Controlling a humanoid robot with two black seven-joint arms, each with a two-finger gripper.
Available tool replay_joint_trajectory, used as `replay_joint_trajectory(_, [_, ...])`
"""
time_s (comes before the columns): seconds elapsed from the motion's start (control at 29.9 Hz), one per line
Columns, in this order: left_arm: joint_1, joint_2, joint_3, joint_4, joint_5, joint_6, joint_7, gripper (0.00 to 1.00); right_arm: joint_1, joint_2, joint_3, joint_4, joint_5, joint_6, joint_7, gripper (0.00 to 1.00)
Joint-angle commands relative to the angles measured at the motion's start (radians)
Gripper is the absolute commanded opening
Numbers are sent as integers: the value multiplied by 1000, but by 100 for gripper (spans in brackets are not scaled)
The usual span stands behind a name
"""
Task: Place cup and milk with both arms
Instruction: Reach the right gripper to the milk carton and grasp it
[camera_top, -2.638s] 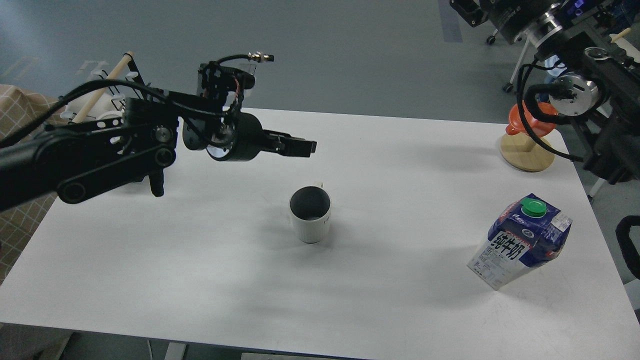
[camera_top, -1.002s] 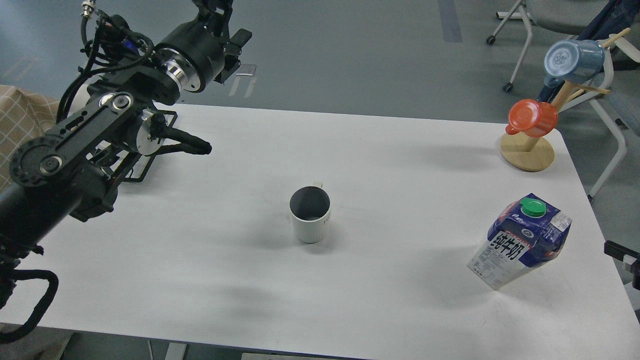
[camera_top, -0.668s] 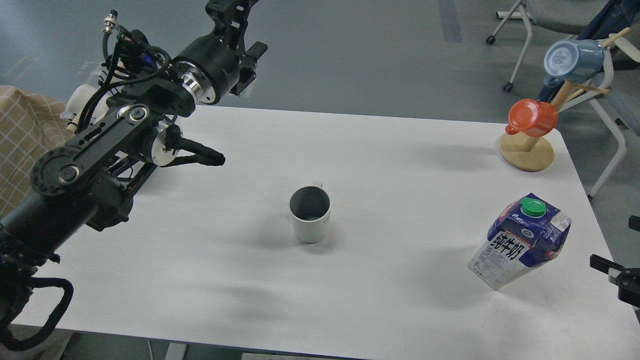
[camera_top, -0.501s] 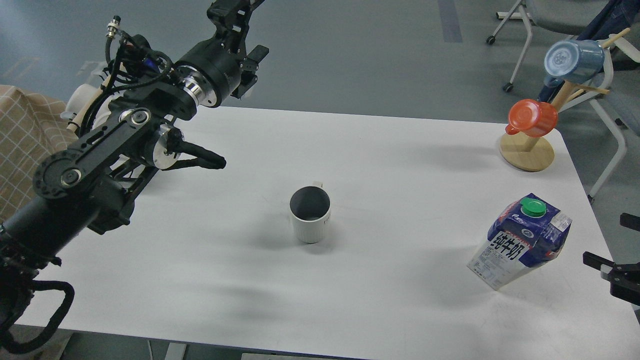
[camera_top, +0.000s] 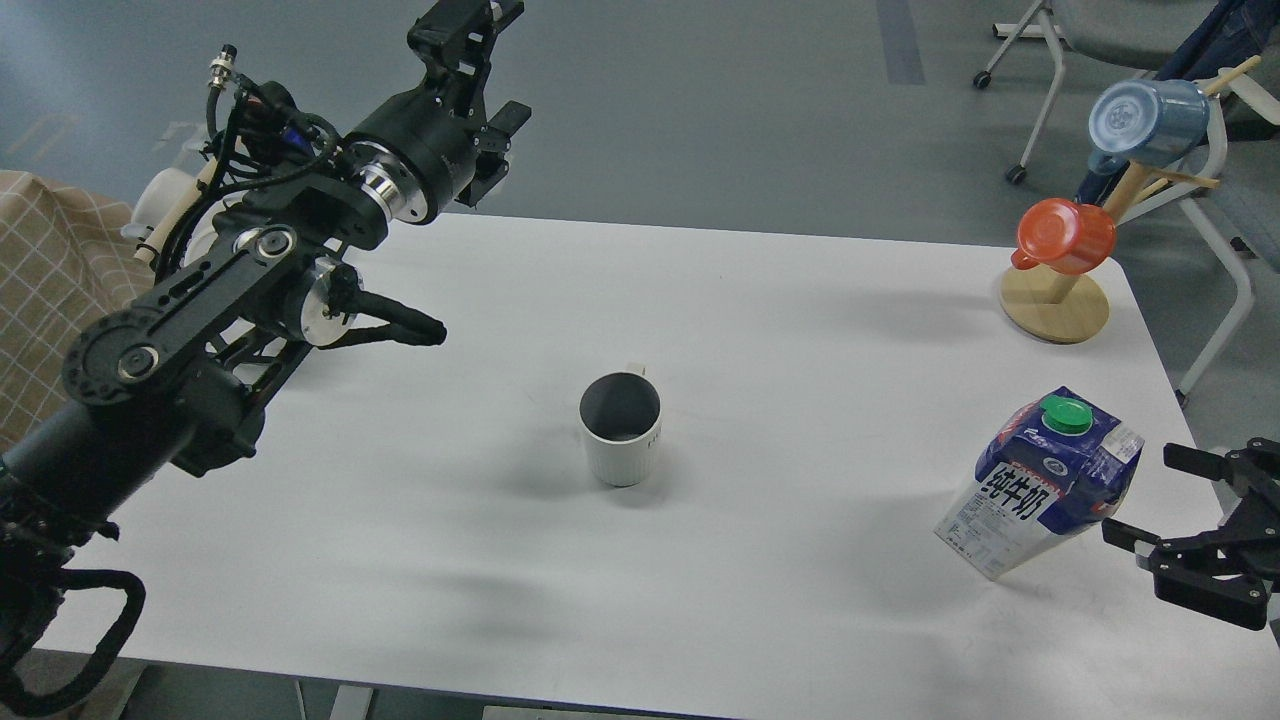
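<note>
At the right edge of the white table, the right gripper pokes in with fingers spread, just beside the milk, its arm cut off. Mid-table stands the cup, upright, alone. Up top left, the left gripper is clipped by the frame; its fingers can't be made out.

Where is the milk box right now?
In the head view the milk stands near the table's right edge, on the robot's right, far from the cup in the middle. The open right gripper is just beside it, not touching.
</note>
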Motion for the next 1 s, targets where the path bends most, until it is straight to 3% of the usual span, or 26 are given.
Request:
replay_joint_trajectory(0.0, [3, 0, 0, 0, 0, 0, -1, 98, -16, 52, 7, -31, 10, 0, 0, 100])
replay_joint_trajectory(0.57, [18, 4, 0, 0, 2, 0, -1, 98, -21, 171, 20, -108, 15, 0, 0, 97])
replay_joint_trajectory(0.73, [18, 1, 1, 0, 2, -2, -1, 98, -26, 198, 27, -132, 17, 0, 0, 74])
replay_joint_trajectory(0.83, [18, 0, 1, 0, 2, -2, 0, 98, -39, 207, 29, -150, 17, 0, 0, 46])
replay_joint_trajectory(0.93, [20, 0, 3, 0, 2, -2, -1, 98, -47, 211, 29, -154, 17, 0, 0, 29])
replay_joint_trajectory(0.97, [20, 0, 3, 0, 2, -2, 0, 98, -50, 211, 29, -151, 15, 0, 0, 10])
